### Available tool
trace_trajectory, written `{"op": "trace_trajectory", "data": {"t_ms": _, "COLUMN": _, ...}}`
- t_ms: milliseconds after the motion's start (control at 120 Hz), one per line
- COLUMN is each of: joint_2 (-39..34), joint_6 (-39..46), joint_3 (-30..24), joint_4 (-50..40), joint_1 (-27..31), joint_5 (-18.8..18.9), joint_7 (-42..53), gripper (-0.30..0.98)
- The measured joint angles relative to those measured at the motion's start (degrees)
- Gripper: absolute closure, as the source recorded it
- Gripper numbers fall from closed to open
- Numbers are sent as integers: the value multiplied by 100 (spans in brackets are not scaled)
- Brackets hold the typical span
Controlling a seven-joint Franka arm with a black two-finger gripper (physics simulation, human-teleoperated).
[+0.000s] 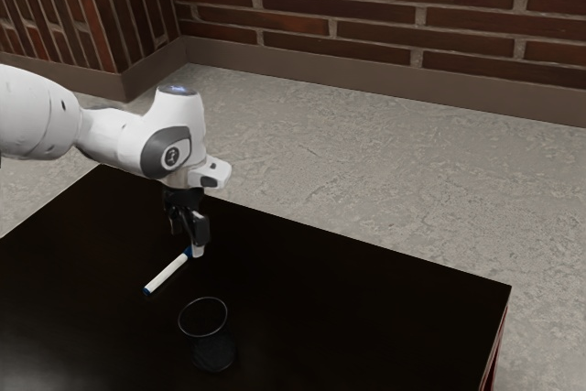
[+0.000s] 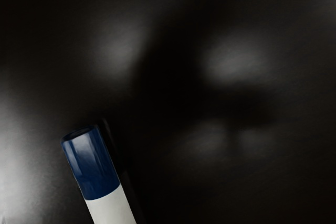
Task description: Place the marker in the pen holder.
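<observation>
Standing over the dark table (image 1: pixel 366 290), left of the frame's centre, the claw (image 1: pixel 196 246) is right by the blue cap (image 2: pixel 92 163) of the marker (image 1: pixel 168 272). Whether the claw is spread or pressed together I can't tell from here. The marker slants from the claw toward the lower left, looking as if it lies on the tabletop, and the cup (image 1: pixel 213 347) stands just in front of it, low in the frame.

I'd expect the marker to be light and stiff, nothing fragile — but round and smooth, so a crooked pinch could roll it or let it slip. The cap end looks a risky hold, since the long white barrel might swing or droop. Better to pinch squarely across the barrel — nearer the middle — leaving one end free to drop into the cup.
</observation>
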Motion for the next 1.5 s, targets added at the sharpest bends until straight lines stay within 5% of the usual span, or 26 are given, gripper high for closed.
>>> {"op": "trace_trajectory", "data": {"t_ms": 200, "joint_2": 55, "joint_6": 870, "joint_3": 109, "joint_4": -289, "joint_1": 28, "joint_5": -87, "joint_7": 40, "gripper": 0}}
{"op": "trace_trajectory", "data": {"t_ms": 1083, "joint_2": 414, "joint_6": 1385, "joint_3": 280, "joint_4": -394, "joint_1": 54, "joint_5": 140, "joint_7": -1705, "gripper": 0}}
{"op": "trace_trajectory", "data": {"t_ms": 1500, "joint_2": 378, "joint_6": 1886, "joint_3": 272, "joint_4": -497, "joint_1": 80, "joint_5": -823, "joint_7": -1428, "gripper": 1}}
